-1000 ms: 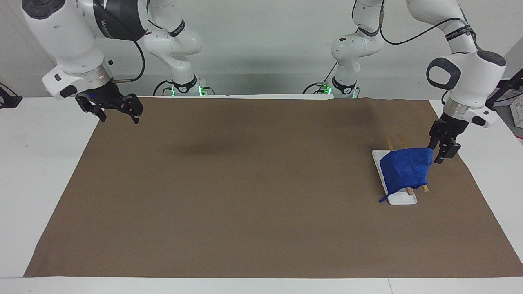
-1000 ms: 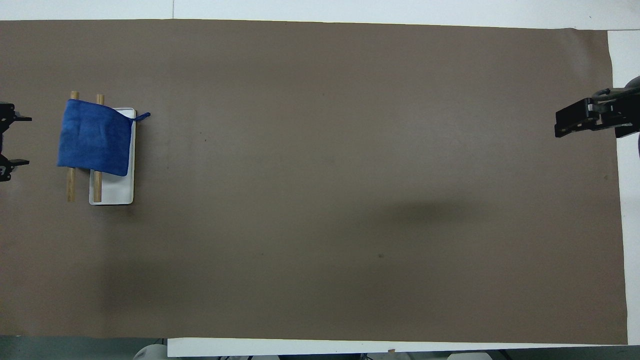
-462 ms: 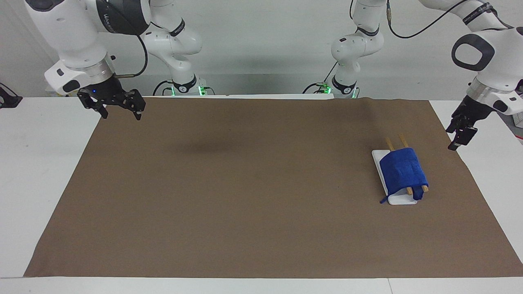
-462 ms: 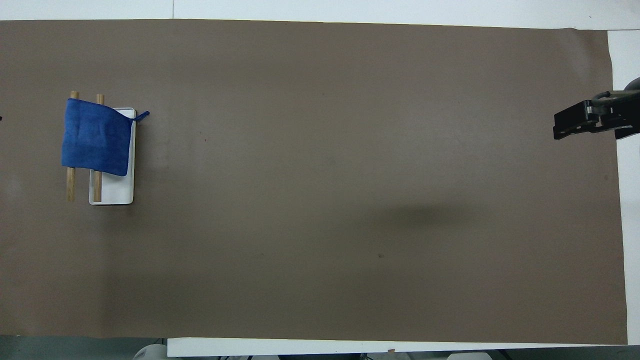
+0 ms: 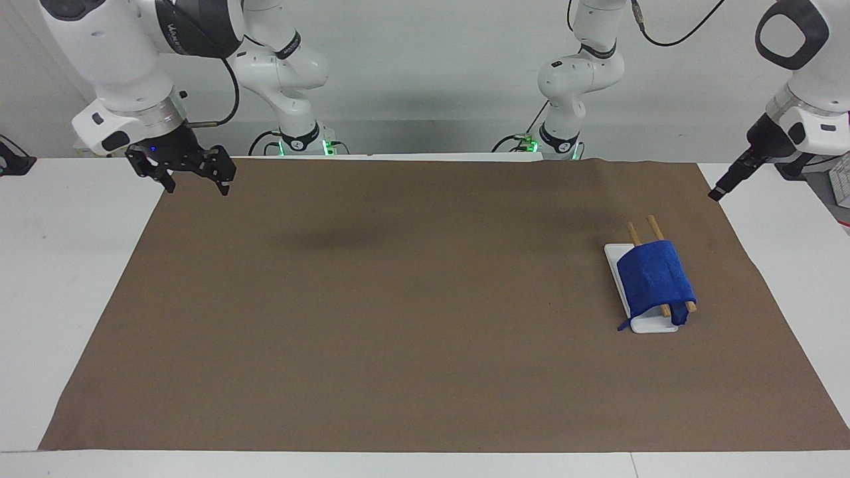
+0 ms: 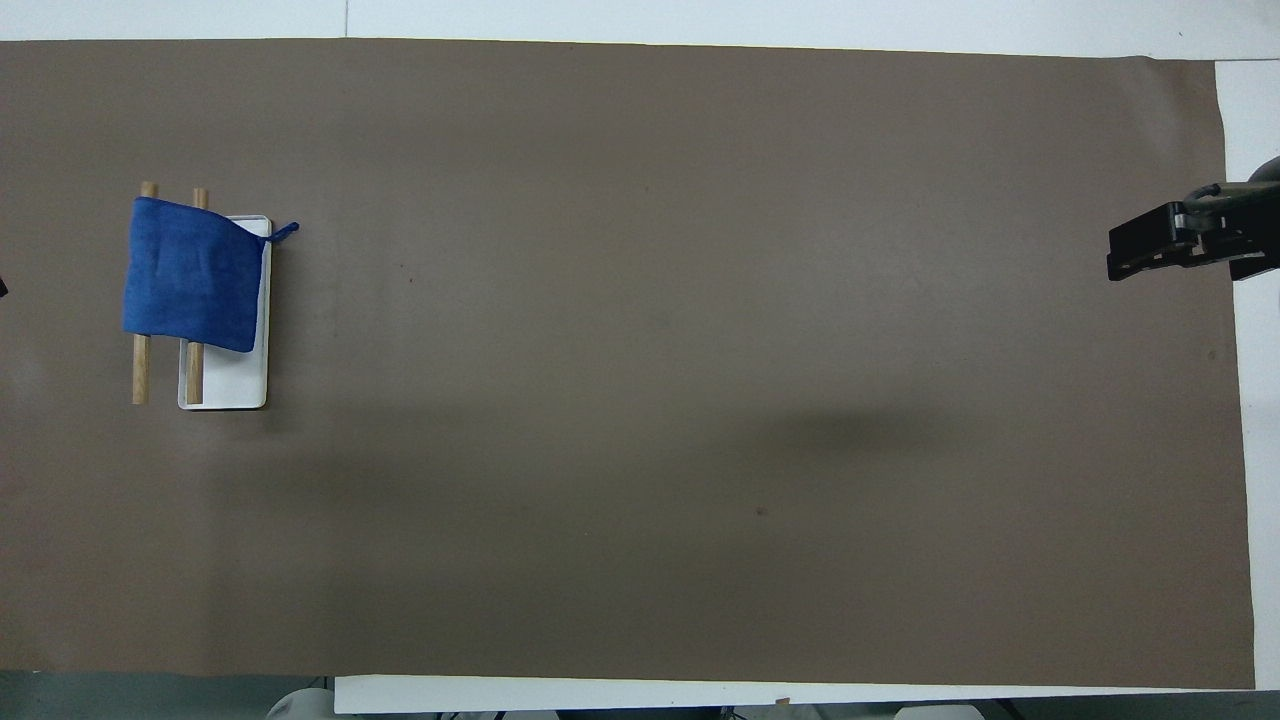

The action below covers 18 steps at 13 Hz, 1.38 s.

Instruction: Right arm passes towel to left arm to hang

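The blue towel (image 5: 654, 279) hangs draped over two wooden rods (image 5: 655, 227) of a small rack with a white base (image 5: 654, 325), toward the left arm's end of the table; it also shows in the overhead view (image 6: 190, 275). Its thin loop (image 6: 285, 232) sticks out at one corner. My left gripper (image 5: 720, 189) is empty, raised above the table's edge at the left arm's end, well clear of the towel. My right gripper (image 5: 196, 187), with its blue light, is open and empty, up over the mat's corner at the right arm's end (image 6: 1125, 250).
A brown mat (image 5: 398, 299) covers most of the white table (image 5: 66, 265). The rack's white base (image 6: 235, 385) and rod ends (image 6: 140, 370) stick out from under the towel on the side nearer the robots.
My left gripper has let go of the towel, risen and drawn away toward the table's end. The towel's lifted edge has dropped over the rods. The right arm lifted slightly.
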### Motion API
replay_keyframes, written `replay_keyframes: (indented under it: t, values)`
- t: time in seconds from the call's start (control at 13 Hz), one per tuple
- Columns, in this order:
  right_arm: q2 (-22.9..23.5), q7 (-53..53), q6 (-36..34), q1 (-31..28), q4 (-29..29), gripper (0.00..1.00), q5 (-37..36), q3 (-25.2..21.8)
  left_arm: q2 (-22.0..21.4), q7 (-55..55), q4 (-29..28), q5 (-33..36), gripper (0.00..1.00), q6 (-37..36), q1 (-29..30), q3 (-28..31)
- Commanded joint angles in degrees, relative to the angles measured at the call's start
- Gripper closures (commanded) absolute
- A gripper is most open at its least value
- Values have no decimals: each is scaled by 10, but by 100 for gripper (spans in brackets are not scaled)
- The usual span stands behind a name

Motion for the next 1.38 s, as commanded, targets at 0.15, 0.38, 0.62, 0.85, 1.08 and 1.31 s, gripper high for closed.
replay_keyframes:
  t: [0.15, 0.38, 0.62, 0.85, 1.08, 1.31]
  values:
    - [-7, -9, -4, -7, -6, 1, 2, 4, 41, 76, 110, -4, 0, -140, -41, 3]
    - [-6, -9, -4, -7, -6, 1, 2, 4, 45, 92, 111, -15, 0, -138, -42, 1]
    - [-6, -9, -4, -7, -6, 1, 2, 4, 58, 105, 113, -17, 0, -127, -62, 10]
    - [-7, -9, -4, -7, -6, 1, 2, 4, 49, 107, 106, -22, 0, -112, -75, 9]
    - [-7, -9, -4, -7, -6, 1, 2, 4, 41, 106, 96, -22, 0, -112, -97, 19]
    - [-7, -9, -4, -7, -6, 1, 2, 4, 41, 106, 96, -22, 0, -111, -106, 27]
